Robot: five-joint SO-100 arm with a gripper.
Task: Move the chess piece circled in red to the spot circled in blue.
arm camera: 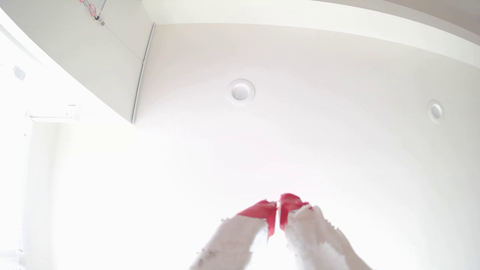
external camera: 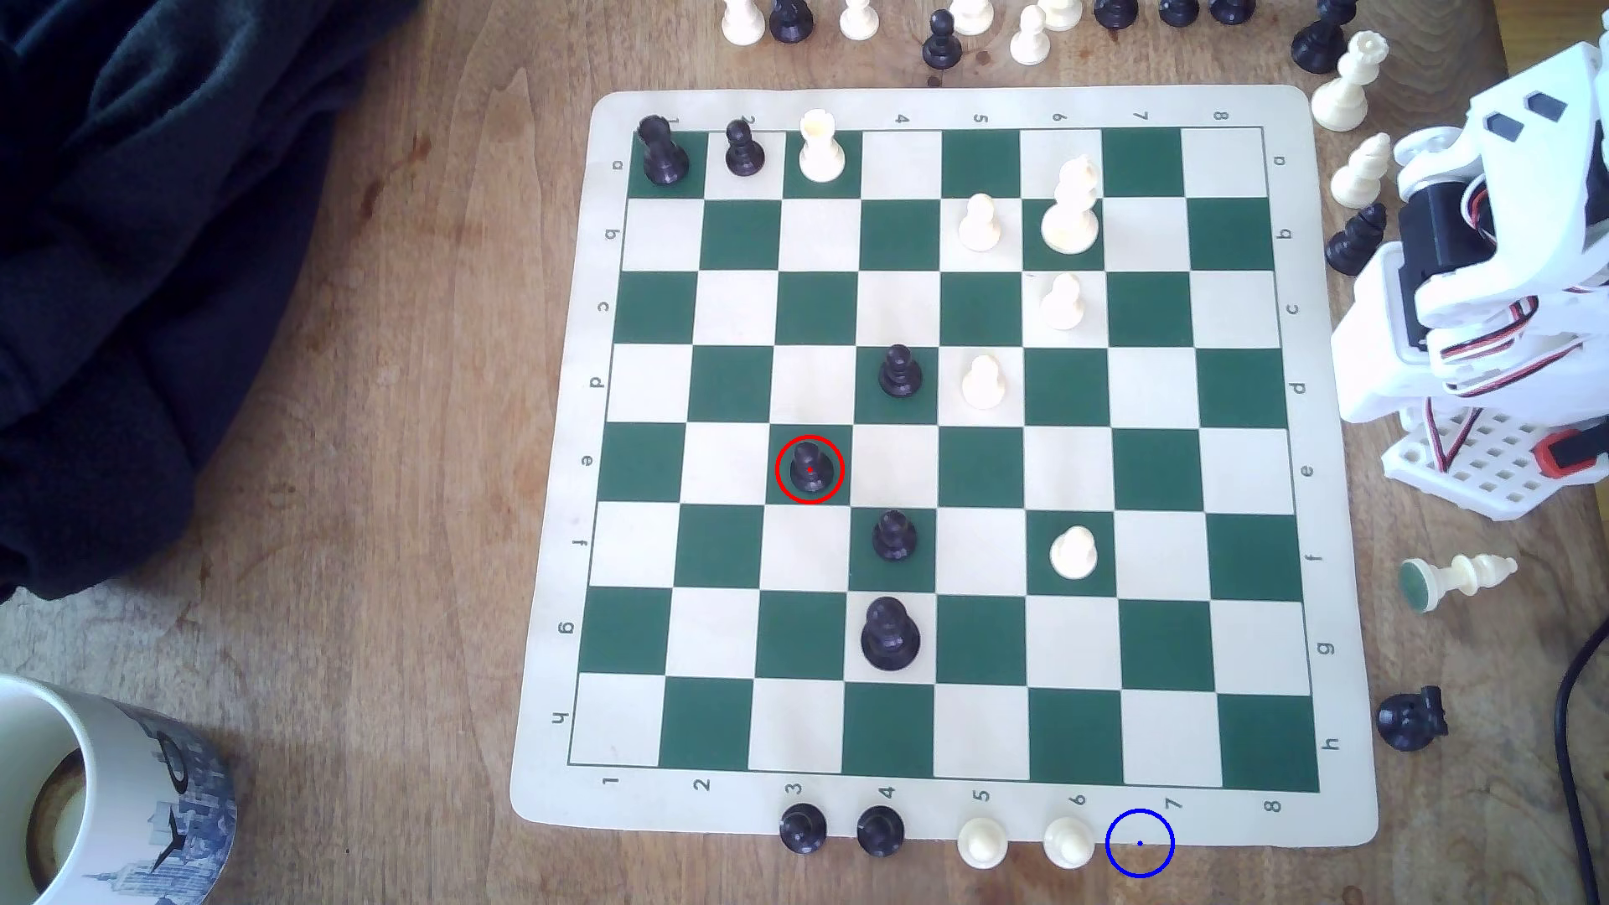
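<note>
Chess mat point(external camera: 557, 487) on counter point(external camera: 366, 435); circled pawn point(external camera: 810, 468) left of mat centre in the exterior view; spot point(external camera: 1140, 842) at mat's near edge, beside four pawns.

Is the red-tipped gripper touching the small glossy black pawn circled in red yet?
Apart. The wrist view shows the gripper aimed at a ceiling, tips together, nothing between; the exterior view shows the pawn standing alone on its square.
</note>
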